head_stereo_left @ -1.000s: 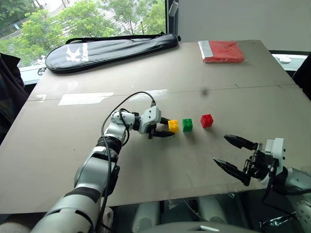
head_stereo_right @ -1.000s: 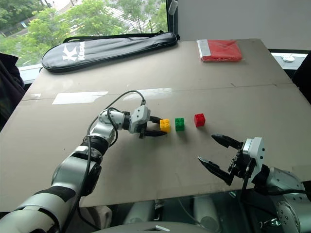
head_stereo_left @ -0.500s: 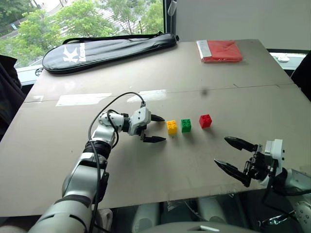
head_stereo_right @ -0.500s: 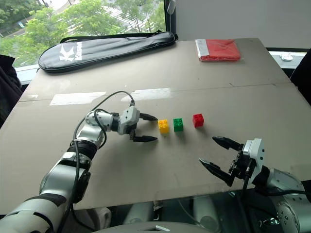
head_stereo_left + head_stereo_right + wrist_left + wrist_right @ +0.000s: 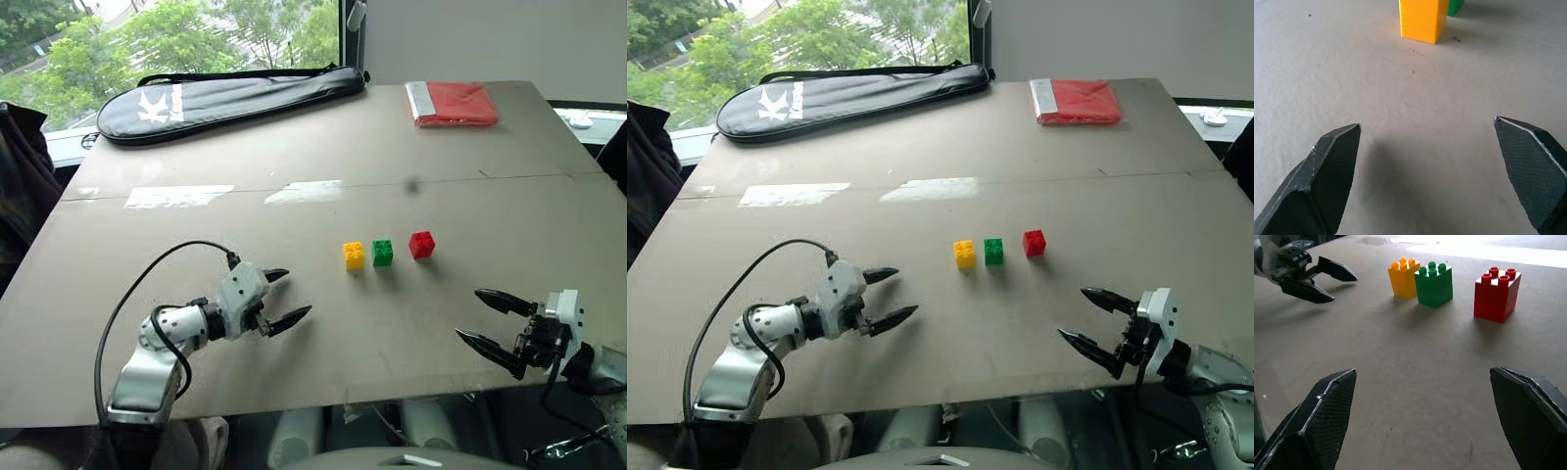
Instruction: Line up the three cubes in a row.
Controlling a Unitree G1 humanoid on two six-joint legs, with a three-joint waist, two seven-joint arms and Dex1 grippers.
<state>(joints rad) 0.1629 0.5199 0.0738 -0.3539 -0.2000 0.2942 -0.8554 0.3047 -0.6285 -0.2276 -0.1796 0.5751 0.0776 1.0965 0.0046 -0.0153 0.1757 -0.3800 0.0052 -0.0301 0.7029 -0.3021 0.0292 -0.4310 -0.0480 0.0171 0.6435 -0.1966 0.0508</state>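
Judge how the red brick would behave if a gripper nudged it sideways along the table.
The red brick looks like rigid plastic, so it probably won't flex. It sits flat on the table, so it would likely slide rather than roll. It stands about as tall as wide, so a high push might tip it.

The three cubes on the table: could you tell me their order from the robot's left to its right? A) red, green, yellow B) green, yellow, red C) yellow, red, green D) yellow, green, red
D: the yellow cube sits leftmost, the green cube in the middle, and the red cube on the right.
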